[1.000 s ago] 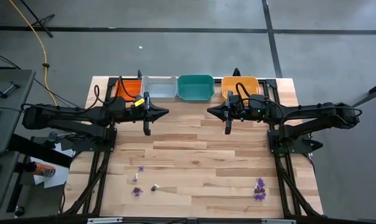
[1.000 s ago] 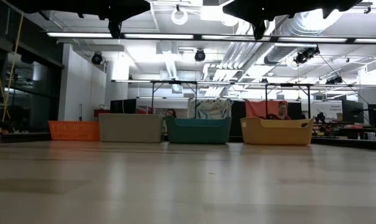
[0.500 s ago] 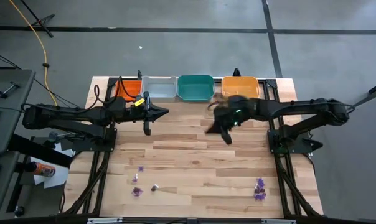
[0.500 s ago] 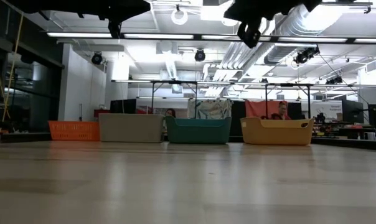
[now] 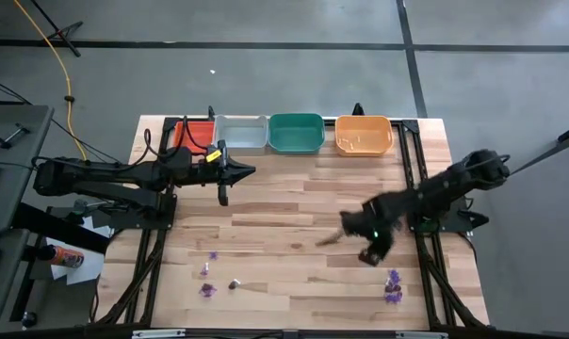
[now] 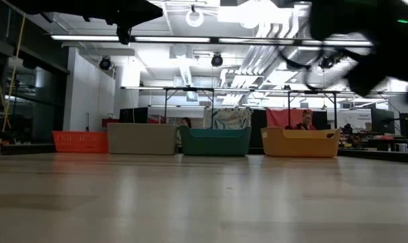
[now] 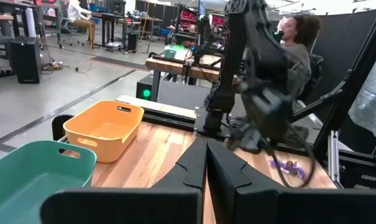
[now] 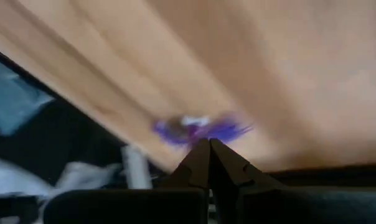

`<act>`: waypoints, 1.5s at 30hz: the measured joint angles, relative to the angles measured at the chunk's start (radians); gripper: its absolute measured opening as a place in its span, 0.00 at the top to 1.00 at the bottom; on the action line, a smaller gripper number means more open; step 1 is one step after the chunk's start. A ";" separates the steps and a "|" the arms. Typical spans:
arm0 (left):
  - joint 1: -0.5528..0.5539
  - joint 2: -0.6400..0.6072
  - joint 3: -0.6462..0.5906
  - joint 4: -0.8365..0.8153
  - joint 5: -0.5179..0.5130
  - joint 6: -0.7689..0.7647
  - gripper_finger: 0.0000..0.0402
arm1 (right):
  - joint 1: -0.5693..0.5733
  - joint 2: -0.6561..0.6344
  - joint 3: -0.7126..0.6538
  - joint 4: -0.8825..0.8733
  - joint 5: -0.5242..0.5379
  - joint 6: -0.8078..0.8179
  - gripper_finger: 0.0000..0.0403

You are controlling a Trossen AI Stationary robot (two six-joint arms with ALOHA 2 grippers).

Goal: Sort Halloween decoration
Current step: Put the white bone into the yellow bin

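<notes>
Jaws on both grippers are pressing fully together, holding nothing. Right gripper [image 5: 371, 252] is hanging over the table [image 5: 284, 226] near its front right part, close to purple trinkets [image 5: 393, 287] lying by that corner. More trinkets [image 5: 209, 275] are sitting front left. Left gripper [image 5: 222, 196] is waiting near the orange tray [image 5: 364, 134] row.

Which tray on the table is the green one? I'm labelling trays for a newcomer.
Four trays stand in a row along the far edge of the wooden table. The green tray is third from the left, between the grey tray and the orange tray. It alone is teal-green.
</notes>
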 joint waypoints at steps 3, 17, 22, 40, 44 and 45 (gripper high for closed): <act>0.000 0.000 0.000 0.000 0.000 0.000 1.00 | 0.102 -0.018 -0.077 0.214 -0.072 0.309 1.00; 0.001 0.000 0.000 -0.001 0.000 0.000 1.00 | 0.370 -0.021 -0.105 0.422 0.216 1.000 0.96; 0.001 0.000 0.000 -0.001 0.000 0.000 1.00 | 0.422 -0.021 -0.129 0.421 0.239 1.140 0.83; 0.001 0.000 0.000 -0.001 0.000 -0.006 1.00 | 0.445 -0.021 -0.135 0.371 0.340 1.287 0.68; 0.001 0.000 0.000 -0.001 0.000 -0.025 1.00 | 0.445 -0.021 -0.135 0.371 0.324 1.285 0.68; 0.001 0.000 0.000 -0.001 0.000 -0.026 1.00 | 0.445 -0.021 -0.135 0.371 0.323 1.280 0.68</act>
